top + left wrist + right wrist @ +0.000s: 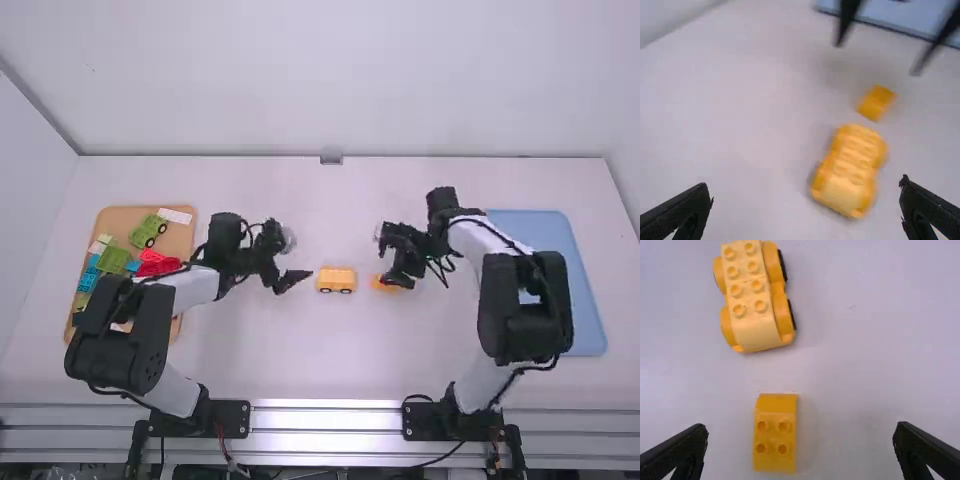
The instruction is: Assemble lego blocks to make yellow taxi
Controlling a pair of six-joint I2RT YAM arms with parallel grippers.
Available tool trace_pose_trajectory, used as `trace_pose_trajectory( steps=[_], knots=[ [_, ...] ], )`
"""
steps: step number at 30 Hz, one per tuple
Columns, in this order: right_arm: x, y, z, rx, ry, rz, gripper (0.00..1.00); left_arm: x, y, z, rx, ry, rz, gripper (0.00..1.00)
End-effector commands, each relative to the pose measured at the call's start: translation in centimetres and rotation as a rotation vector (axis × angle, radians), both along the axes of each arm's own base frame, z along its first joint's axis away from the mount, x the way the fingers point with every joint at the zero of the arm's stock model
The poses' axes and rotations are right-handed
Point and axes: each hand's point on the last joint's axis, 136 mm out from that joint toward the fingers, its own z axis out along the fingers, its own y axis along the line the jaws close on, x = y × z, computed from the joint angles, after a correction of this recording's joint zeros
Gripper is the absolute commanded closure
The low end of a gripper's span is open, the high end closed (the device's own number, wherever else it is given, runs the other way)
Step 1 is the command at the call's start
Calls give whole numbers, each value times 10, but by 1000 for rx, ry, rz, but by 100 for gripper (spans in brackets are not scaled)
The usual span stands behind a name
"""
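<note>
- Yellow taxi body (754,305) sits on the worktop (300,350) between the two arms; the loose yellow block (775,440) lies near it, towards the right arm.
- Left end effector (806,184): fingers wide apart, nothing between them. Right end effector (801,427): also spread, above the loose block.
- Both parts look like hard plastic, so probably light, stiff and a bit slick; a modest squeeze should do.
- Take the block by its long straight sides, keeping the studs clear and staying off the sloped end, where pads could slide.
- The body has wheels (791,315), so it may roll; brace it across its flanks before pressing anything down.
</note>
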Motion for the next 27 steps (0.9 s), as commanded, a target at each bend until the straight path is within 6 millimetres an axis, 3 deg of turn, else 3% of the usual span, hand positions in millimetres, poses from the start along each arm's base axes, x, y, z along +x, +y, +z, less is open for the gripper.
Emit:
trace_pose_trajectory(
  steps=[1,6,11,17,21,25,27],
  knots=[
    [-14,10,2,164,11,17,1,-29,-20,30,-83,-283,-331,1],
    [-22,2,-23,248,-69,-39,1,-39,-24,23,-131,-265,-405,1],
    [-33,2,-31,360,-189,-69,1,-40,-28,12,-201,-248,-438,1],
    [-36,-2,-41,363,-232,-87,1,-35,-31,8,-239,-212,-432,1],
    [-28,-1,-57,370,-224,-85,0,-38,-37,8,-236,-220,-451,1],
    [-17,-2,-51,487,-184,-78,2,-43,-45,8,-239,-218,-475,1],
    [-17,-6,-51,499,-179,-57,8,-45,-48,8,-238,-217,-484,1]
  ],
)
